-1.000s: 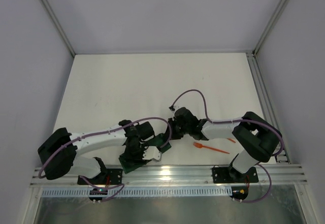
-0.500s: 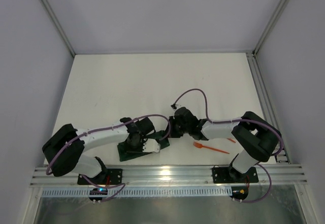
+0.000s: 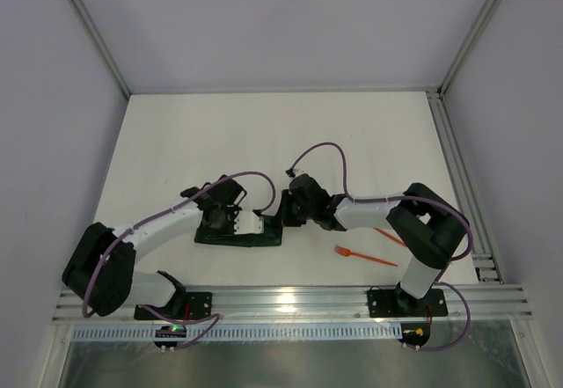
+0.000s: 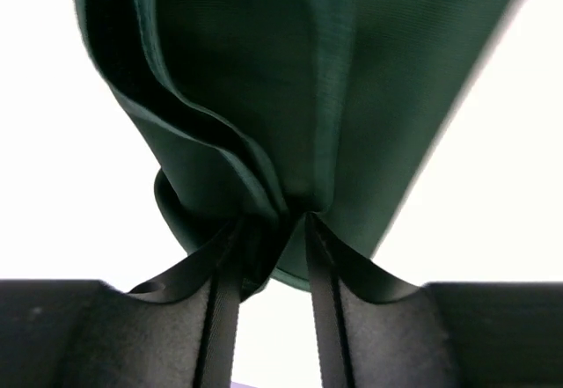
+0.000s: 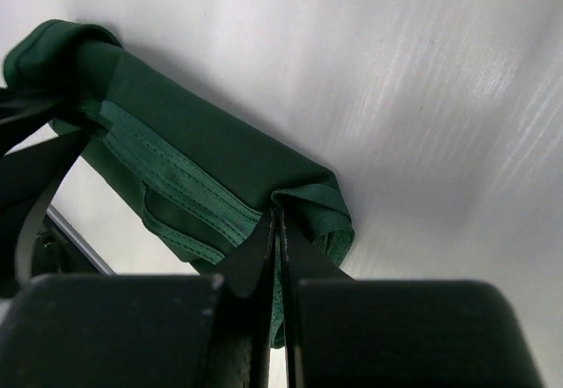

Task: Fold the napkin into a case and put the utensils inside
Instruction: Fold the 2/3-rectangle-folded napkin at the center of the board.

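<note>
The dark green napkin (image 3: 239, 239) lies folded into a narrow strip on the white table, held by the right gripper. My left gripper (image 3: 230, 227) is partly open around the napkin, and the left wrist view shows its bunched layers (image 4: 334, 71) gathered between the fingertips (image 4: 229, 265). My right gripper (image 3: 280, 219) is shut on the strip's right end, pinching a thin hemmed edge (image 5: 202, 142) at the jaw tips (image 5: 278, 215). An orange fork (image 3: 362, 255) lies on the table right of the napkin. A sliver of a second orange utensil (image 3: 394, 237) shows beside the right arm.
An aluminium rail (image 3: 281, 300) runs along the near edge, with both arm bases on it. Another rail (image 3: 453, 159) lines the table's right side. Pale enclosure walls stand at the left, back and right. Purple cables loop over both arms.
The napkin has moved away from the near rail and to the left. It now lies stretched as a flatter, longer strip. The fork has not moved.
</note>
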{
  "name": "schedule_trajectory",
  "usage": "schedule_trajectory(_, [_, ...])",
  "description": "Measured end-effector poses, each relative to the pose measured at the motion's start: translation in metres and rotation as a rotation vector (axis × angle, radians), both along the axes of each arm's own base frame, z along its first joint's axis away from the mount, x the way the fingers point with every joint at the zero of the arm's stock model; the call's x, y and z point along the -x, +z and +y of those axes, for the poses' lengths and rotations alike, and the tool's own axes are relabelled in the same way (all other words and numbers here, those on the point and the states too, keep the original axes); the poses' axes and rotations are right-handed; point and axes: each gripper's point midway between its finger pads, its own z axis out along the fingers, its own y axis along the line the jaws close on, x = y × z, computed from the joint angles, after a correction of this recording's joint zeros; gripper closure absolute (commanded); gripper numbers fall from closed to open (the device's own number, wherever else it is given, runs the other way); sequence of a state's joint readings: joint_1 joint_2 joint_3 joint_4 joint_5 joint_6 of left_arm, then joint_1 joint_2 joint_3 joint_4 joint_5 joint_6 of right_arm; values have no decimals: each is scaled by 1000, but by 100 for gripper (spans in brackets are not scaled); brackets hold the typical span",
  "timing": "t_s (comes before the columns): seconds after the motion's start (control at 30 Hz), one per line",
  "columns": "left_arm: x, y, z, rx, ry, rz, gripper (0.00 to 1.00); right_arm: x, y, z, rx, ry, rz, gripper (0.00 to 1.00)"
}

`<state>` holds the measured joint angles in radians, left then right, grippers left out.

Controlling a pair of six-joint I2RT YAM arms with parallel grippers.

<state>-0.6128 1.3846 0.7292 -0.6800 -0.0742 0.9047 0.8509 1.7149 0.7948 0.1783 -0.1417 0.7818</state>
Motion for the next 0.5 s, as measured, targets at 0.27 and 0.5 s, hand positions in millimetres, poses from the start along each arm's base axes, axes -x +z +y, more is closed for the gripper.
schedule_trajectory(0.27, [17, 61, -17, 255, 68, 93, 51, 1, -1, 0, 2, 1, 1, 96])
schedule_trajectory(0.5, [-3, 119, -19, 514, 352, 65, 45, 10, -1, 6, 2, 26, 1, 96])
